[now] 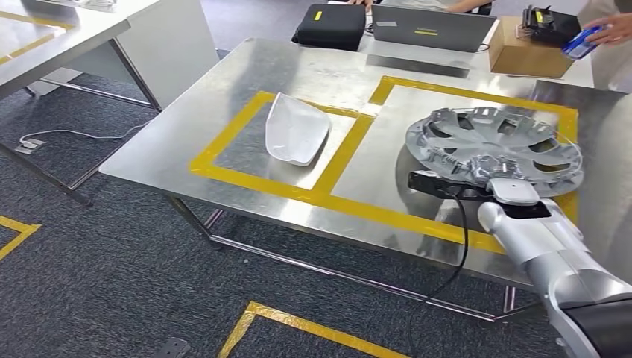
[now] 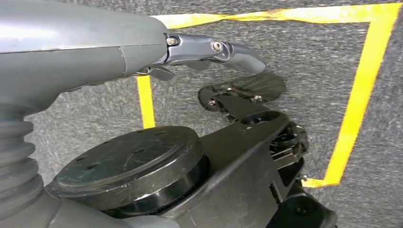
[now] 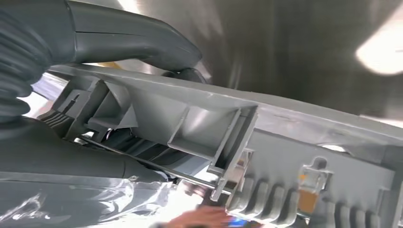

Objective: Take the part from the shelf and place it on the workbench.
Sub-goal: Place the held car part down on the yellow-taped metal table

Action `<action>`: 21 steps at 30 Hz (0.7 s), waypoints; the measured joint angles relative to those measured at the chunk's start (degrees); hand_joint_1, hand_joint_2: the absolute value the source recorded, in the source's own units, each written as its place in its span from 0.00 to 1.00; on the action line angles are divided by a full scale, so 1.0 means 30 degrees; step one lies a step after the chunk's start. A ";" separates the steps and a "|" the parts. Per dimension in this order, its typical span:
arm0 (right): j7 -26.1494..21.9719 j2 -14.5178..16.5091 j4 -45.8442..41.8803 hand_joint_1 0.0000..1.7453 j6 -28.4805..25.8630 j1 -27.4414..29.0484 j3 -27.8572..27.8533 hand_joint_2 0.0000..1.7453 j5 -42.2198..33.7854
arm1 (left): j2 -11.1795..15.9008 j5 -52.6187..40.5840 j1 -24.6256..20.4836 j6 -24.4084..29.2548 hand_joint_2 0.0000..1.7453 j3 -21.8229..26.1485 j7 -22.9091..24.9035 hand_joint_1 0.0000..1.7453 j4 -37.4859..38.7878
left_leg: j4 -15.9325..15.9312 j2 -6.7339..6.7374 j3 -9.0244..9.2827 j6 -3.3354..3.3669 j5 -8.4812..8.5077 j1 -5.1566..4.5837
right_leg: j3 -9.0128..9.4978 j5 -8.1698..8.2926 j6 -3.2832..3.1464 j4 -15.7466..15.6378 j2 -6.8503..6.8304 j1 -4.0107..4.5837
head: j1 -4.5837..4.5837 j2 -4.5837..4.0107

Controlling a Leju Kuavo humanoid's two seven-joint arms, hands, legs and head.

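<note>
The part is a silver wheel cover (image 1: 495, 142), over the right yellow-taped square of the steel workbench (image 1: 223, 97). My right hand (image 1: 486, 170) grips its near rim, my silver forearm coming in from the lower right. In the right wrist view the thumb (image 3: 142, 38) presses on the cover's rim and the ribbed grey back of the wheel cover (image 3: 285, 161) lies across the hand's dark fingers (image 3: 71, 159). I cannot tell whether the cover touches the table. My left hand (image 2: 209, 50) hangs over the carpet, thumb stretched out, holding nothing.
A white curved shell part (image 1: 296, 128) lies in the left taped square. At the far edge stand a black case (image 1: 330, 26), a laptop (image 1: 432, 28) and a cardboard box (image 1: 529, 51). A person's hand (image 1: 607, 31) holds something blue there. Another table (image 1: 52, 37) stands at the left.
</note>
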 joint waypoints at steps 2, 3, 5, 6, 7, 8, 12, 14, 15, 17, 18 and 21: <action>-0.0126 0.0371 0.0000 1.00 0.0007 -0.0201 0.0289 1.00 0.0177 | 0.0000 0.0027 -0.0017 -0.0002 1.00 0.0000 0.0122 0.00 0.0000 | 0.0000 0.0000 -0.0004 0.0008 0.0019 0.0000 | -0.0003 0.0007 0.0006 0.0000 -0.0013 0.0000 | -0.0002 0.0000; -0.0156 0.0513 0.0000 1.00 0.0007 -0.0286 0.0393 1.00 0.0210 | 0.0000 0.0027 -0.0017 -0.0002 1.00 0.0000 0.0140 0.00 0.0000 | 0.0000 -0.0003 -0.0007 0.0014 0.0026 0.0000 | -0.0001 0.0008 0.0008 0.0000 -0.0028 0.0000 | -0.0002 0.0000; -0.0213 0.0725 0.0002 1.00 0.0007 -0.0440 0.0554 1.00 0.0230 | 0.0000 0.0027 -0.0012 -0.0004 1.00 -0.0002 0.0160 0.00 0.0000 | 0.0000 -0.0014 -0.0014 0.0027 0.0037 -0.0001 | 0.0006 0.0011 0.0011 0.0000 -0.0064 -0.0001 | 0.0002 0.0000; -0.0231 0.0791 0.0004 1.00 0.0009 -0.0506 0.0616 1.00 0.0237 | 0.0000 0.0027 -0.0011 -0.0004 1.00 -0.0004 0.0166 0.00 0.0000 | 0.0000 -0.0019 -0.0017 0.0030 0.0040 -0.0001 | 0.0009 0.0015 0.0014 0.0000 -0.0074 -0.0003 | 0.0002 0.0000; -0.0241 0.0849 0.0005 1.00 0.0011 -0.0570 0.0673 1.00 0.0241 | 0.0000 0.0027 -0.0010 -0.0002 1.00 -0.0005 0.0168 0.00 0.0000 | 0.0000 -0.0022 -0.0018 0.0032 0.0042 -0.0002 | 0.0012 0.0022 0.0013 -0.0001 -0.0080 -0.0004 | 0.0004 0.0000; -0.0241 0.0891 0.0007 1.00 0.0013 -0.0631 0.0725 1.00 0.0250 | 0.0000 0.0027 -0.0010 -0.0002 1.00 -0.0007 0.0170 0.00 0.0000 | 0.0001 -0.0022 -0.0019 0.0033 0.0043 -0.0003 | 0.0014 0.0030 0.0011 -0.0001 -0.0081 -0.0006 | 0.0002 0.0000; -0.0166 0.1127 0.0049 1.00 -0.0049 -0.0888 0.0922 1.00 0.0478 | 0.0002 0.0027 -0.0012 -0.0022 1.00 -0.0007 0.0292 0.00 0.0000 | 0.0002 -0.0018 -0.0020 0.0036 0.0044 -0.0021 | 0.0018 0.0059 0.0012 -0.0004 -0.0068 -0.0027 | 0.0007 0.0000; -0.0169 0.1422 0.0151 1.00 -0.0042 -0.1080 0.0988 1.00 0.0476 | 0.0005 0.0027 -0.0020 -0.0095 1.00 -0.0007 0.0224 0.00 0.0000 | 0.0002 -0.0010 -0.0016 0.0037 0.0044 -0.0031 | 0.0012 0.0067 0.0011 -0.0005 -0.0043 -0.0039 | 0.0005 0.0000; -0.0204 0.1625 0.0231 1.00 -0.0031 -0.1187 0.1031 1.00 0.0454 | 0.0007 0.0026 -0.0030 -0.0157 1.00 -0.0007 0.0152 0.00 0.0000 | 0.0002 -0.0006 -0.0013 0.0037 0.0044 -0.0033 | 0.0008 0.0069 0.0010 -0.0005 -0.0031 -0.0042 | 0.0002 0.0000; -0.0266 0.2047 0.0435 1.00 -0.0011 -0.1391 0.1175 1.00 0.0432 | 0.0004 -0.0002 -0.0055 -0.0306 1.00 -0.0015 -0.0030 0.00 0.0000 | 0.0002 -0.0001 -0.0008 0.0042 0.0050 -0.0033 | 0.0001 0.0071 0.0009 -0.0005 -0.0022 -0.0042 | 0.0000 0.0000; -0.0286 0.2230 0.0541 1.00 -0.0004 -0.1484 0.1257 1.00 0.0419 | 0.0000 -0.0020 -0.0064 -0.0373 1.00 -0.0024 -0.0127 0.00 0.0000 | 0.0002 -0.0001 -0.0008 0.0043 0.0056 -0.0033 | -0.0001 0.0071 0.0008 -0.0005 -0.0024 -0.0041 | 0.0000 0.0000; -0.0237 0.2615 0.0851 1.00 0.0053 -0.1745 0.1419 1.00 0.0368 | -0.0013 -0.0044 -0.0072 -0.0450 1.00 -0.0073 -0.0315 0.00 0.0000 | 0.0002 -0.0003 -0.0011 0.0043 0.0073 -0.0032 | -0.0002 0.0071 0.0008 -0.0004 -0.0032 -0.0039 | 0.0002 0.0000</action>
